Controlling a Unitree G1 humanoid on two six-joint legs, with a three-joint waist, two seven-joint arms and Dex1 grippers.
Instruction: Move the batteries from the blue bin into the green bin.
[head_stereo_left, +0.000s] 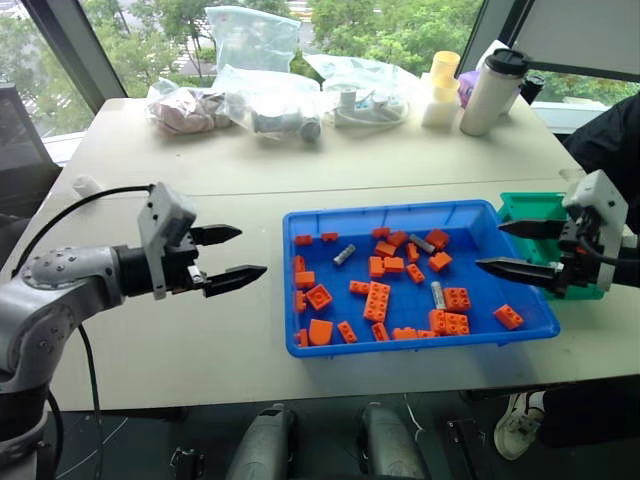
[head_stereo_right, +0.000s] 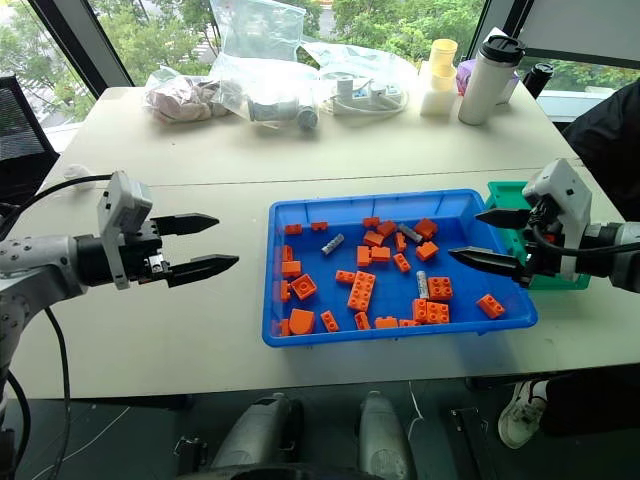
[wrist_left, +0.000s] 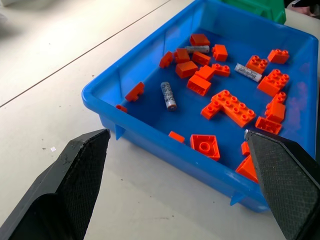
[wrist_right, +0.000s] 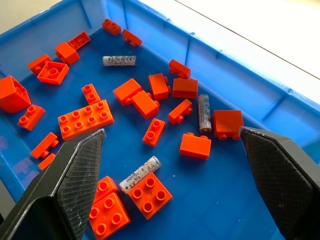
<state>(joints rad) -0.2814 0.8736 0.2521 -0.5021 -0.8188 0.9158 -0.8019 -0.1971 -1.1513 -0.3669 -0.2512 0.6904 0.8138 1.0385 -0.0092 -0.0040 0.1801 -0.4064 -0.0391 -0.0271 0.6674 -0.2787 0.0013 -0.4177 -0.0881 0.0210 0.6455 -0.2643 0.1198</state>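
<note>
Three batteries (wrist_right: 141, 174) lie loose among orange bricks (head_stereo_left: 377, 300) in blue bin (head_stereo_left: 312, 219). Green bin (head_stereo_left: 530, 207) at desk's right edge. Right gripper (head_stereo_left: 512, 248) wide, empty, over bin's right rim, poised to pick. Left gripper (head_stereo_left: 228, 255) wide, empty, off bin's left side.

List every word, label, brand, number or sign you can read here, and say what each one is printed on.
No text can be read.
Batteries in the blue bin: dark print along their silver sleeves, too small and blurred to read.
Orange bricks: no lettering visible.
White tumbler and clear bags on the far table: no legible label.
</note>
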